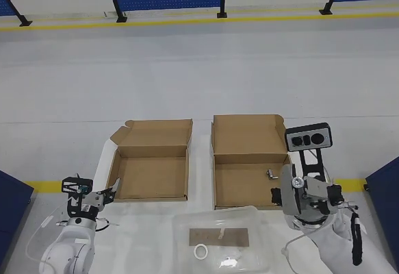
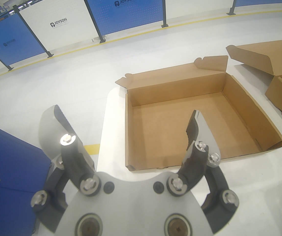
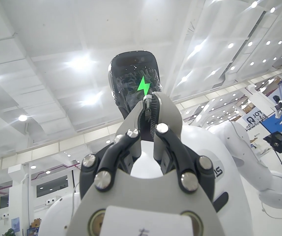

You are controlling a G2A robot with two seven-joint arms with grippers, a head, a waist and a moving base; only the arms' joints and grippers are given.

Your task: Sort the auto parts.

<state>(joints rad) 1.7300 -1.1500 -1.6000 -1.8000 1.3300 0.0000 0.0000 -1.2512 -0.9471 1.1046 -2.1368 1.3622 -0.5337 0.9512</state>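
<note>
While the left gripper is hanging with its jaws spread wide and nothing between them, just off the near left corner of the left cardboard box, the right gripper is pointing up, away from the bench. Its jaws are pinching a small silvery part right at the fingertips. The left cardboard box is sitting open on the white bench with its lid flap folded back, showing bare cardboard inside. Just beside it, across a narrow gap, the right cardboard box is lying open the same way, and a small metal piece is resting on its floor toward the right arm's side. Nearer the robot, a clear plastic tray is standing in front of the gap between the two boxes, close to their near walls. A white ring is lying in the tray's near left part, and a small pale piece is lying just beside the ring, toward the right. A brown strip is showing through the middle of the tray; whether it is lying inside or underneath I cannot tell
</note>
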